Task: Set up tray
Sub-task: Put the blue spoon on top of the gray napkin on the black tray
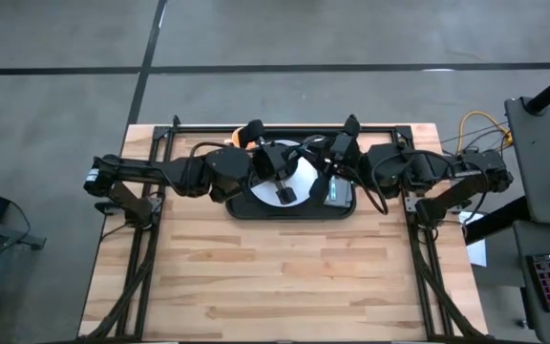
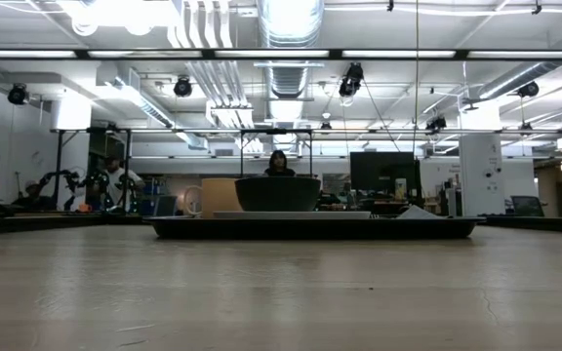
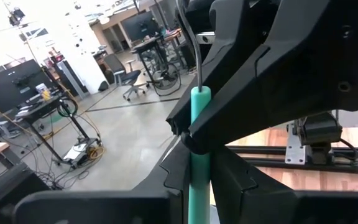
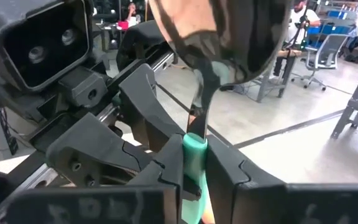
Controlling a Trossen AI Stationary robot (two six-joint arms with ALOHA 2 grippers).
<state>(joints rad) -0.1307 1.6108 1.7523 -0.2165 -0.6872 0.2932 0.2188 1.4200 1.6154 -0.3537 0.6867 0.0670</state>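
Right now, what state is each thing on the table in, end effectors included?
Tray: flat on the table.
White plate: lying in the tray.
Bowl: upright on the tray.
Left end effector: shut on a teal-handled spoon.
Right end effector: shut on the same teal-handled spoon.

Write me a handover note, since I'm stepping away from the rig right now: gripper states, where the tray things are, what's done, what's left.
Left gripper: shut on a teal-handled spoon, over the tray's middle.
Right gripper: shut on the same teal-handled spoon, over the tray's middle.
Tray: middle of the table's far side.
Done: white plate on the tray, grey napkin on the tray to its right.
Left: the spoon is not yet released and probably still needs laying on the tray.
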